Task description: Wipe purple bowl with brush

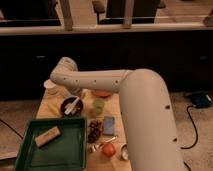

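**Purple bowl with the brush across it, gripper close above**

Your purple bowl [65,109] sits at the left side of the wooden table [52,108], just beyond the far edge of the green tray [67,150]. The pale brush [73,105] lies tilted across the bowl's dark inside, one end toward the near-left rim and the other toward the far-right rim.

Your arm sweeps up from the lower right, bends at the far left, and turns down toward the bowl. The gripper [75,95] hangs just past the bowl's far rim, near the upper end of the brush and tucked under the white forearm. You cannot tell from here whether it is released, clenched, or grasping the brush.

To the right of the bowl stands the small pale-green cup [98,106], with the orange dish [103,93] beyond it, partly under the arm. A tan block [47,136] lies inside the tray, and a white cup [50,85] stands at the table's far-left corner.
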You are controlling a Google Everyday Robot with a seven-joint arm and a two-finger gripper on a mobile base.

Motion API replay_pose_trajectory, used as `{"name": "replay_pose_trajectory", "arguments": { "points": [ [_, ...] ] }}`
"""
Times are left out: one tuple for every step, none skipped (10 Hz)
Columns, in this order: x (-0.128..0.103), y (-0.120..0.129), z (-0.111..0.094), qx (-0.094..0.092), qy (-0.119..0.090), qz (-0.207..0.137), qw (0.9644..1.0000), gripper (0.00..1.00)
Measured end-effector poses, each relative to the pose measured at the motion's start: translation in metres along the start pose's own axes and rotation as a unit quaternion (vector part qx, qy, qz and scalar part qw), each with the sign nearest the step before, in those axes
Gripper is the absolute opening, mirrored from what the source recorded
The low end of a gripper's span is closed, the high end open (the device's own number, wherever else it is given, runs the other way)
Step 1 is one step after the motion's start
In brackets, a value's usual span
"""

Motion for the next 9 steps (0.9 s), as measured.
{"name": "replay_pose_trajectory", "arguments": {
  "points": [
    [0.016, 0.006, 0.005, -0.007, 0.003, 0.013, 0.9999, 0.00],
    [0.032, 0.005, 0.013, -0.014, 0.005, 0.030, 0.9994, 0.00],
    [0.041, 0.001, 0.016, -0.017, 0.006, 0.040, 0.9990, 0.00],
    [0.048, -0.005, 0.018, -0.018, 0.007, 0.052, 0.9985, 0.00],
    [0.052, -0.011, 0.018, -0.017, 0.007, 0.060, 0.9980, 0.00],
    [0.050, -0.019, 0.017, -0.014, 0.007, 0.061, 0.9980, 0.00],
    [0.041, -0.028, 0.015, -0.010, 0.007, 0.058, 0.9983, 0.00],
    [0.029, -0.039, 0.011, -0.006, 0.006, 0.049, 0.9988, 0.00],
    [0.016, -0.044, 0.007, -0.002, 0.005, 0.035, 0.9994, 0.00]
  ]
}}
